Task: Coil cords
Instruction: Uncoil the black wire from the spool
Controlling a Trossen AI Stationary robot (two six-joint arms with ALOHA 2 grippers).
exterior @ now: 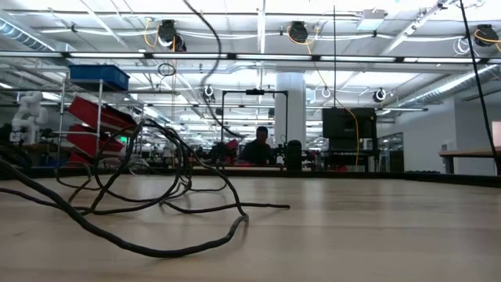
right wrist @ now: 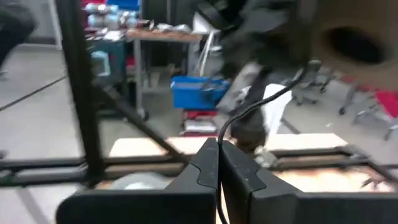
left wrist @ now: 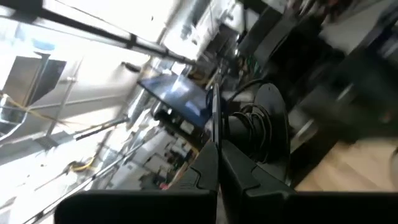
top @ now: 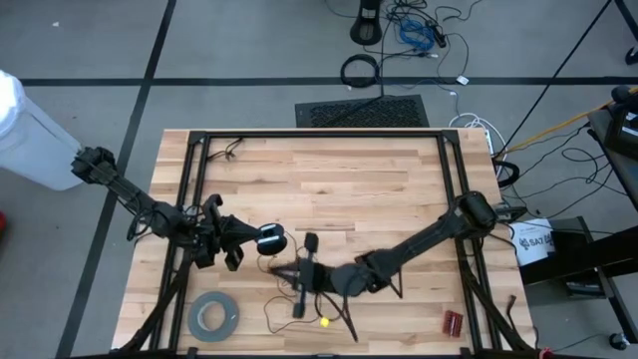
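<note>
So on my end both sets of jaws are pinched fully shut. The left gripper [top: 261, 239] sits over the near-left part of the bench [top: 329, 170], jaws clamped on the edge of the little round black disc [left wrist: 264, 134]. The right gripper [top: 282, 269] is just beside it, jaws closed on the thin wire [right wrist: 249, 111], which trails loose across the wood toward the near edge. The grey tape roll [top: 213, 316] lies near the left front corner.
</note>
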